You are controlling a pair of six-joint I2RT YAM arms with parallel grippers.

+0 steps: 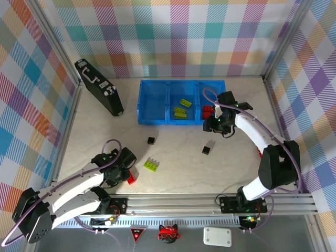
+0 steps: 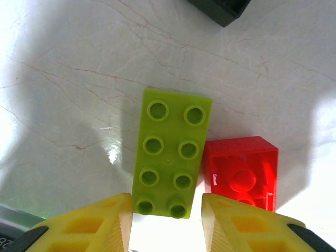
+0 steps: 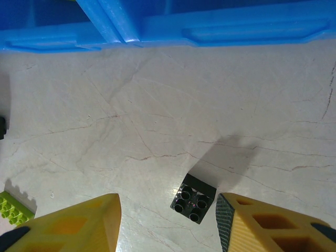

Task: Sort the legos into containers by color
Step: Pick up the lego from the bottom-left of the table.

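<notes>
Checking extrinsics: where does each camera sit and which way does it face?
Top external: above and behind, facing down on blue tray; left arm, right arm show.
Left wrist: faces down past left gripper at lime brick, red brick.
Right wrist: faces past right gripper at black brick, tray.
Shared: top also shows lime brick, black brick.

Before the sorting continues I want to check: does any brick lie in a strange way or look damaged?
One thing stands out: the red brick beside the lime green brick lies upside down, with its hollow underside facing up. No damage is visible.
</notes>
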